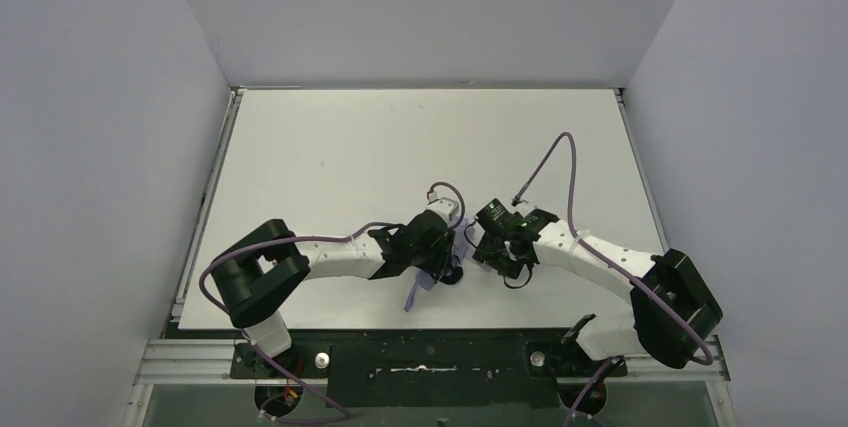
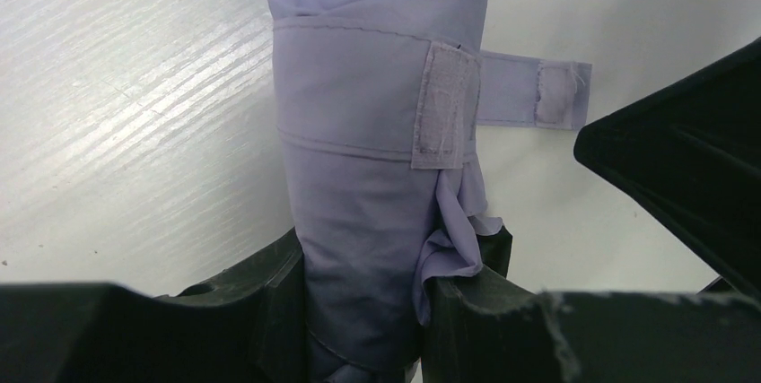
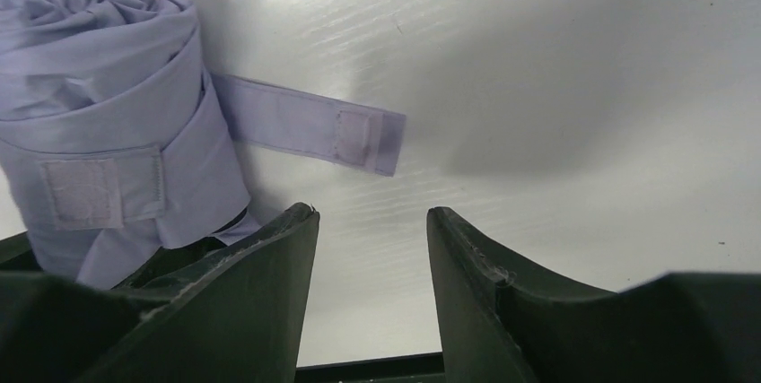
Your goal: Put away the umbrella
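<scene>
The umbrella [image 2: 368, 132] is a rolled bundle of pale lavender fabric lying on the white table. My left gripper [image 2: 363, 302] is shut on the rolled bundle, with fabric bunched against its right finger. A lavender strap [image 2: 529, 91] with a velcro patch lies loose on the table to the right, unfastened; a matching velcro patch [image 2: 446, 105] sits on the wrap. My right gripper [image 3: 370, 221] is open and empty just right of the bundle [image 3: 99, 105], above the table below the loose strap [image 3: 310, 123]. From above, both grippers [image 1: 440, 252] [image 1: 497, 247] meet near the table's front edge. Shaft and handle are hidden.
The white table [image 1: 400, 147] extends far behind the arms. Grey walls stand on three sides. Purple cables [image 1: 555, 162] loop above the right arm. The black base rail [image 1: 430, 357] runs along the near edge.
</scene>
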`<move>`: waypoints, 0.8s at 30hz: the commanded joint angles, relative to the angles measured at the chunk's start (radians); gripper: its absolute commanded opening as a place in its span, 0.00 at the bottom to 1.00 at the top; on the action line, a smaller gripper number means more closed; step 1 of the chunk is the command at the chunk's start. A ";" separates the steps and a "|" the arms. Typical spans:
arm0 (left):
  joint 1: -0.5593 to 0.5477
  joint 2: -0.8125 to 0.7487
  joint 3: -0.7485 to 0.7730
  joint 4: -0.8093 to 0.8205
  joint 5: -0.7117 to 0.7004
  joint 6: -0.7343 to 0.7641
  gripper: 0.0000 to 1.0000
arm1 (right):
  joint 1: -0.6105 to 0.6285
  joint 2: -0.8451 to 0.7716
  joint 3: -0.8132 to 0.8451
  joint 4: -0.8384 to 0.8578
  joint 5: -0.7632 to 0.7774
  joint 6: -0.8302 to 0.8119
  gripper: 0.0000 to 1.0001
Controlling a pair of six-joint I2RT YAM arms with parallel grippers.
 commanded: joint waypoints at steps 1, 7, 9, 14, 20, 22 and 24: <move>-0.007 0.061 -0.071 -0.104 -0.032 -0.019 0.01 | 0.009 0.034 0.049 -0.022 0.062 0.039 0.49; -0.025 0.071 -0.081 -0.087 -0.026 -0.020 0.01 | 0.001 0.094 0.081 -0.003 0.071 0.026 0.49; -0.031 0.072 -0.081 -0.085 -0.028 -0.020 0.01 | -0.006 0.108 0.085 0.009 0.070 0.021 0.49; -0.035 0.074 -0.081 -0.086 -0.028 -0.020 0.00 | -0.022 0.125 0.096 0.020 0.083 0.012 0.49; -0.037 0.075 -0.082 -0.084 -0.027 -0.020 0.01 | -0.035 0.170 0.113 0.006 0.088 -0.013 0.49; -0.038 0.074 -0.082 -0.081 -0.025 -0.020 0.01 | -0.036 0.184 0.113 0.011 0.082 -0.019 0.48; -0.040 0.076 -0.081 -0.082 -0.024 -0.020 0.01 | -0.037 0.200 0.114 0.012 0.076 -0.026 0.48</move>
